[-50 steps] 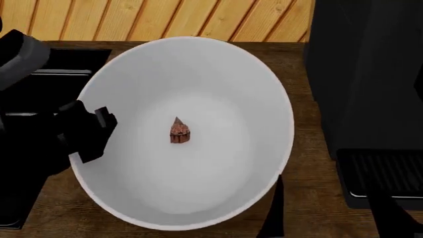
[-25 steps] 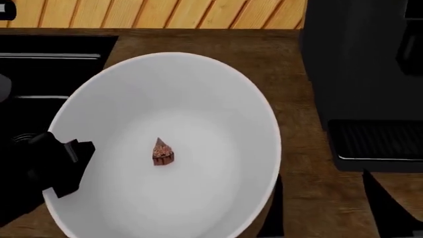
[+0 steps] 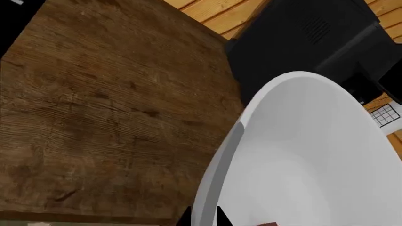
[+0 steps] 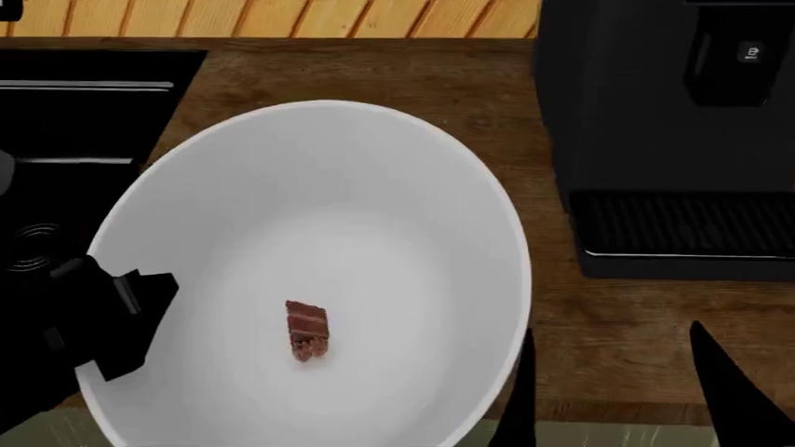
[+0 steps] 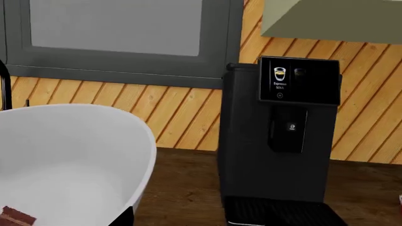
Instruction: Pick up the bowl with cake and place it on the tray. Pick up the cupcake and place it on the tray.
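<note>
The cake (image 4: 305,330) now lies lower in the one bowl (image 4: 372,186); left gripper (image 4: 118,312) clamps its rim; right gripper's (image 4: 609,391) opening unclear.

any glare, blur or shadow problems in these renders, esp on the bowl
Head view: sharp, flat even light; the bowl has only soft grey shading inside, no glare, and the cake reads clearly. Left wrist view: crisp wood grain, a grey band along the bowl's rim. Right wrist view: the coffee machine is dark but its screen stays legible; no blur.
</note>
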